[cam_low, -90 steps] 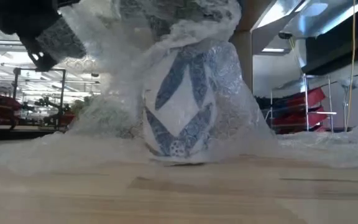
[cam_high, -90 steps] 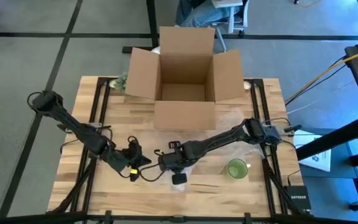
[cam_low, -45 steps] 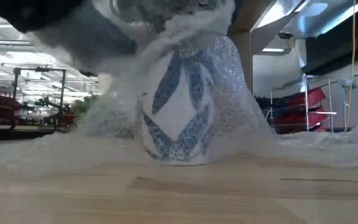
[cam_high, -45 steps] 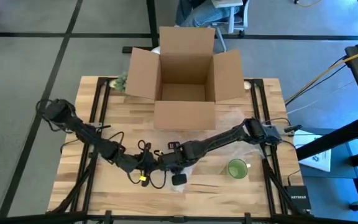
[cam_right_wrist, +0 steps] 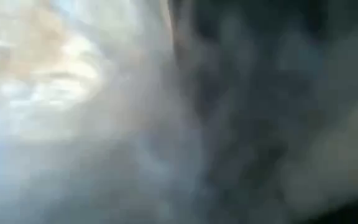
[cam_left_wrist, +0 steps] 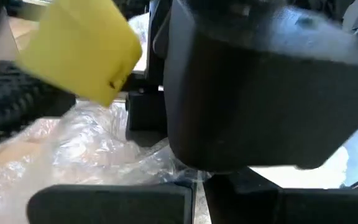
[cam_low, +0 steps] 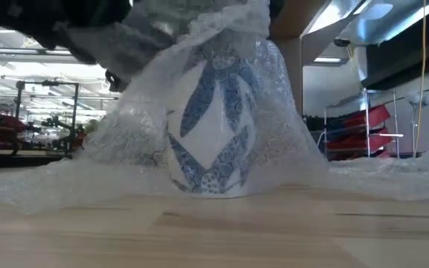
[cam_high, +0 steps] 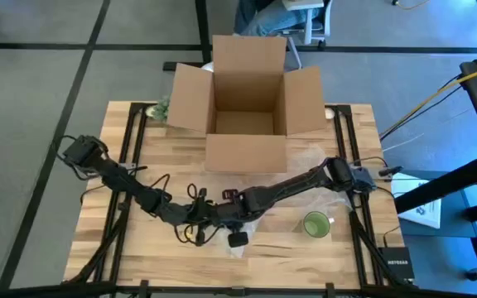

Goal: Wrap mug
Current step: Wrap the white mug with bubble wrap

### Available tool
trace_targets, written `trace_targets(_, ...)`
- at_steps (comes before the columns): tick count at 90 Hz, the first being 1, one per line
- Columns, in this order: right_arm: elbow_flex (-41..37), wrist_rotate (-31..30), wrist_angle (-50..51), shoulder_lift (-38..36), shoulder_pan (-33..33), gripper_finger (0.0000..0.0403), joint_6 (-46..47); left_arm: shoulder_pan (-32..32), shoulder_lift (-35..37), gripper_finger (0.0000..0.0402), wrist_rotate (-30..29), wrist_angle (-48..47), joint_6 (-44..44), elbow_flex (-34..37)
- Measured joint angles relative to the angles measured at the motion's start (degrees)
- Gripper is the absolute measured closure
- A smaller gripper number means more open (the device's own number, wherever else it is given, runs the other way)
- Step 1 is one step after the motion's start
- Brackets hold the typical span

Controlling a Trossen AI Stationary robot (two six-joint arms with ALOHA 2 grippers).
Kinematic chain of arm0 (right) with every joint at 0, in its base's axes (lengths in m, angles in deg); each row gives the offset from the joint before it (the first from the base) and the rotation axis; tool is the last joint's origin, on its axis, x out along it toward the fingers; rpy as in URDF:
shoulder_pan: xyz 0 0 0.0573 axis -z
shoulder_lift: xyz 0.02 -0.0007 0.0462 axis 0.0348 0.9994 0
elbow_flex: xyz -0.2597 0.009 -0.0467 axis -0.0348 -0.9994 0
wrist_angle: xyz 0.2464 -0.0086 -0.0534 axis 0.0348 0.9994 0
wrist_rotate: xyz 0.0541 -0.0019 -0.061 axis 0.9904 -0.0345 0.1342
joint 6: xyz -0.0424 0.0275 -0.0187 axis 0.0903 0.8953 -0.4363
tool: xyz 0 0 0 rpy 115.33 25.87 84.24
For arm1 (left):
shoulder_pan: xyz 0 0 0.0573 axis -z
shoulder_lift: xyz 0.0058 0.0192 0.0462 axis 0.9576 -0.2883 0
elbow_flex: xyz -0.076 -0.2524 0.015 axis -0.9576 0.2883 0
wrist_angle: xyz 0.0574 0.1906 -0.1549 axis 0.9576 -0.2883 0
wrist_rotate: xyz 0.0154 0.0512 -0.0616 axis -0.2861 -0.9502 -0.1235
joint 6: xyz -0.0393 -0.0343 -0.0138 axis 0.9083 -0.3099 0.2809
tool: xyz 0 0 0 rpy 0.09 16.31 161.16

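Observation:
A white mug with a blue leaf pattern (cam_low: 214, 126) stands upright on its base on the wooden table, under a sheet of bubble wrap (cam_low: 293, 149). The wrap is drawn up over it like a tent, gathered at its top (cam_low: 226, 18). My right gripper (cam_high: 224, 217) is over the mug, shut on that gathered wrap; in the high view it hides the mug. My left gripper (cam_high: 199, 218) is close beside it on the left, and its wrist view is filled by the right arm's dark body (cam_left_wrist: 260, 93) with wrap (cam_left_wrist: 92, 149) below. My right gripper holds the bubble wrap by its gathered top (cam_low: 226, 18), above the mug and from above. The wrap itself hides the fingers. It slopes down from there to the table on both sides, and its edges lie flat on the wood.
An open cardboard box (cam_high: 247, 91) stands at the table's far middle. A green cup (cam_high: 315, 223) sits to the right of the mug. More bubble wrap lies flat on the right (cam_low: 393, 175). There is bare wood along the near edge (cam_high: 296, 257).
My left gripper has travelled toward the table's right edge, up to the mug and the right gripper. The wrap on the mug's left side now lies closer over the mug. The mug still stands flat on its base.

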Motion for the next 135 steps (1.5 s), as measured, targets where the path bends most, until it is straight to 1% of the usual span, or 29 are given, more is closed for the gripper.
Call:
trace_targets(9, 0.0, -0.01, 0.58, -0.43, -0.04, 0.04, 0.0, -0.02, -1.5, 0.0401, -0.07, 0.44, -0.36, -0.2)
trace_targets(25, 0.0, -0.26, 2.12, -3.34, 0.03, 0.04, 0.11, -0.04, -1.07, 0.0401, 1.12, -0.61, -2.4, -0.15)
trace_targets(54, 0.11, -0.52, 10.15, -9.81, 0.03, 0.04, 0.7, -0.04, -1.15, 0.0401, 1.36, -0.39, -2.49, -0.07)
trace_targets(60, 0.11, -0.01, 12.44, -11.48, 0.01, 0.04, 2.19, 0.0, -1.18, 0.0401, 1.36, -0.38, -2.47, -0.07)
trace_targets(70, 0.11, 2.61, 18.39, -14.47, -0.71, 0.04, 6.09, 0.11, -0.98, 0.0401, 1.39, -0.5, -2.33, -0.04)
trace_targets(85, -0.01, 2.91, 25.0, -15.39, -4.23, 0.04, 11.81, 0.11, -0.61, 0.0401, 1.5, -0.52, -2.17, 0.0)
trace_targets(94, -2.85, 1.63, 21.12, -15.46, -7.96, 0.04, 13.13, 0.13, -0.35, 0.0401, 1.57, -0.57, -2.34, 0.04)
trace_targets(102, -8.3, -1.86, 14.08, -15.24, -11.08, 0.04, 14.56, 0.13, -0.35, 0.0401, 1.57, -0.48, -2.34, 0.04)
trace_targets(109, -13.24, -4.63, 9.16, -15.15, -12.42, 0.04, 16.3, 0.15, -0.35, 0.0401, 1.55, -0.47, -2.34, 0.04)
trace_targets(116, -16.43, -5.23, 4.86, -15.15, -12.41, 0.04, 17.72, 0.15, -0.35, 0.0402, 1.55, -0.42, -2.22, 0.04)
trace_targets(121, -17.0, -6.57, 2.12, -15.1, -12.32, 0.04, 17.79, 0.15, -0.35, 0.0401, 1.55, -0.31, -2.19, 0.04)
trace_targets(130, -14.61, -14.87, 1.41, -15.09, -11.89, 0.04, 15.69, 0.15, -0.35, 0.0401, 1.55, -0.31, -2.17, 0.07)
trace_targets(135, -12.76, -17.42, 0.84, -15.11, -11.29, 0.04, 13.06, 0.07, -0.35, 0.0401, 1.55, -0.29, -2.19, 0.07)
